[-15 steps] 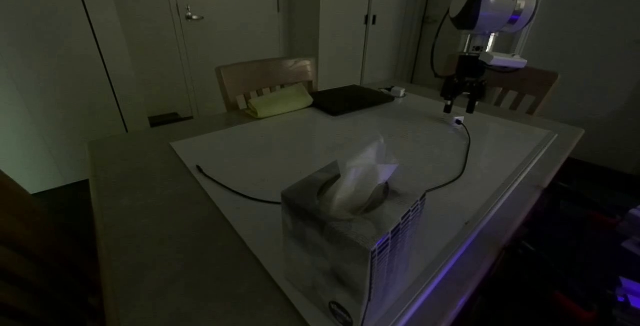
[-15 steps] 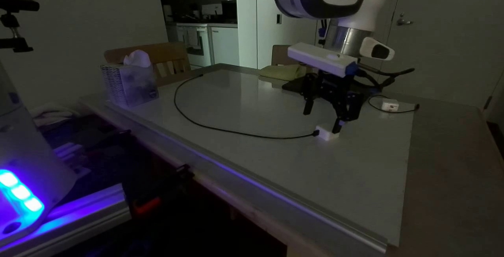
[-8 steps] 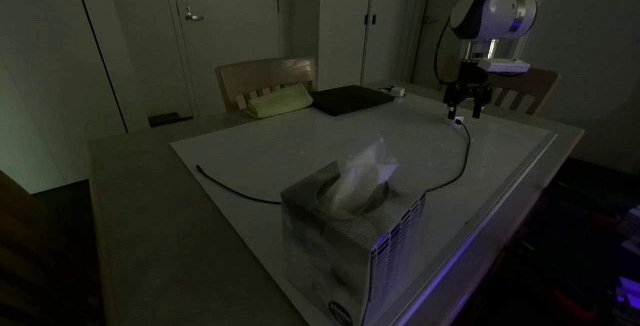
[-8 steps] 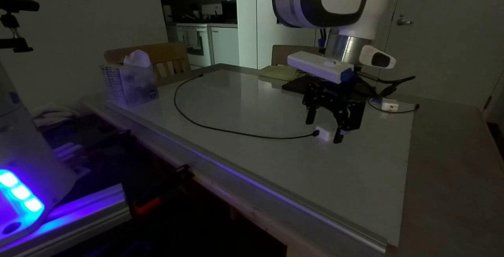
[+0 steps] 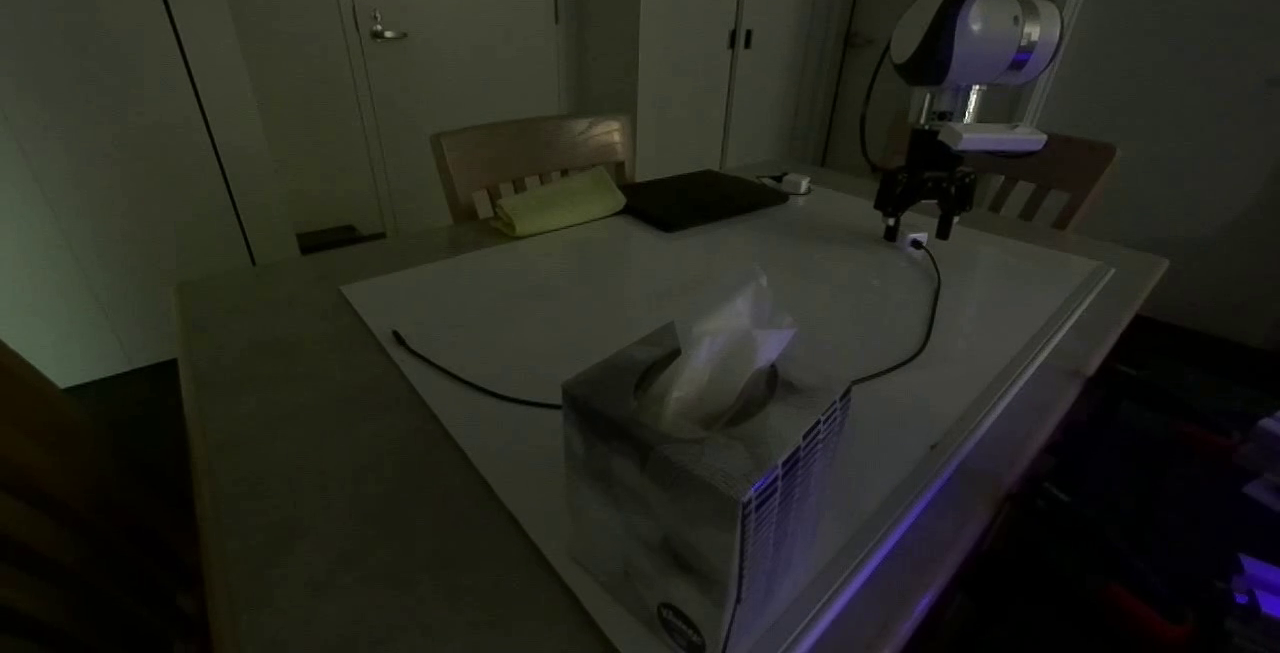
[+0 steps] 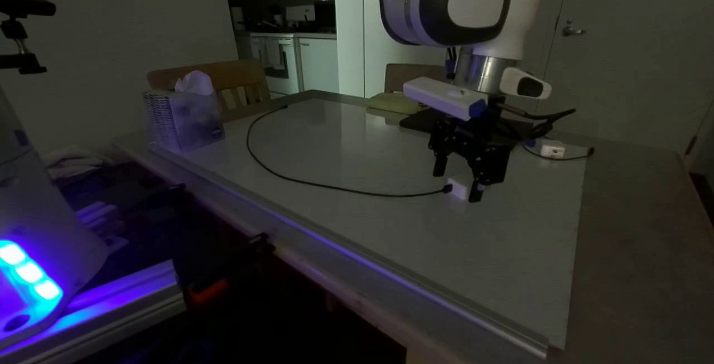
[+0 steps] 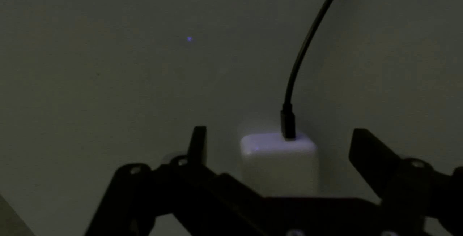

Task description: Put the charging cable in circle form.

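Note:
The charging cable is a thin black cord lying in a wide open curve on the white board. It also shows in an exterior view, partly hidden behind the tissue box. Its far end lies free near the board's edge. Its near end is plugged into a white plug block, which also shows in the wrist view with the cord rising from it. My gripper is open, one finger on each side of the block, with gaps on both sides. It points down at the block in both exterior views.
A tissue box stands on the board by the cable's curve. A flat black pad and a folded yellow-green cloth lie along the far edge. Another white plug with a short black cord lies near them.
My gripper has come down around the white plug block, then shifted slightly left in both exterior views. It stays open. The cable and block have not moved.

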`<state>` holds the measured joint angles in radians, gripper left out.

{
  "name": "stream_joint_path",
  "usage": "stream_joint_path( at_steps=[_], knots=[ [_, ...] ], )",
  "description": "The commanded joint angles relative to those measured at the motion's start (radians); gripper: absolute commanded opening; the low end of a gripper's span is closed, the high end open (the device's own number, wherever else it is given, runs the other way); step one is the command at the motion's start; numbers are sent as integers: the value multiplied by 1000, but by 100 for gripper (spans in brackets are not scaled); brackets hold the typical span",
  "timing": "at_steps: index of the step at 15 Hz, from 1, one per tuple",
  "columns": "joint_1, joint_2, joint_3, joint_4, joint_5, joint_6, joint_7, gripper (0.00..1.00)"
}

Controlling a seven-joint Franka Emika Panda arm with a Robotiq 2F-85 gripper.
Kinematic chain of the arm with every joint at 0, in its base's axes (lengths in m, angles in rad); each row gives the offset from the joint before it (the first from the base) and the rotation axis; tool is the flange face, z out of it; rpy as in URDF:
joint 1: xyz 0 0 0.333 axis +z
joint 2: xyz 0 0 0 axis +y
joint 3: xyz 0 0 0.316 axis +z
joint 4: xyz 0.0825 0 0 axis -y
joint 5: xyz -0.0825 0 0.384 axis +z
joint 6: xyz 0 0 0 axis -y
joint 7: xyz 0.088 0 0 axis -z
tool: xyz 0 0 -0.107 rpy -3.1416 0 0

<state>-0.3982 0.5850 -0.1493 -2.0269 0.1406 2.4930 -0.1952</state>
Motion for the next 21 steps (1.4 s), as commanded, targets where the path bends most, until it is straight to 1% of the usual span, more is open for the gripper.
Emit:
stream_joint_path(
  at_steps=[1,4,5,6,8,9,13,14,17,18,21],
  knots=[
    [-5,6,4,-2,20,39,12,100],
    [-1,11,3,7,18,38,19,100],
    [-1,12,3,10,17,35,20,96],
    [1,13,3,13,16,30,22,74],
    [2,14,2,17,12,24,21,69],
    [3,14,2,19,10,23,21,61],
    [3,14,5,25,11,18,16,33],
    [0,11,10,27,13,13,9,27],
    [-5,8,34,32,15,-11,-29,26],
    [-17,-5,58,25,26,-27,-71,26],
    [16,-22,71,18,-11,-60,-106,26]
  ],
)
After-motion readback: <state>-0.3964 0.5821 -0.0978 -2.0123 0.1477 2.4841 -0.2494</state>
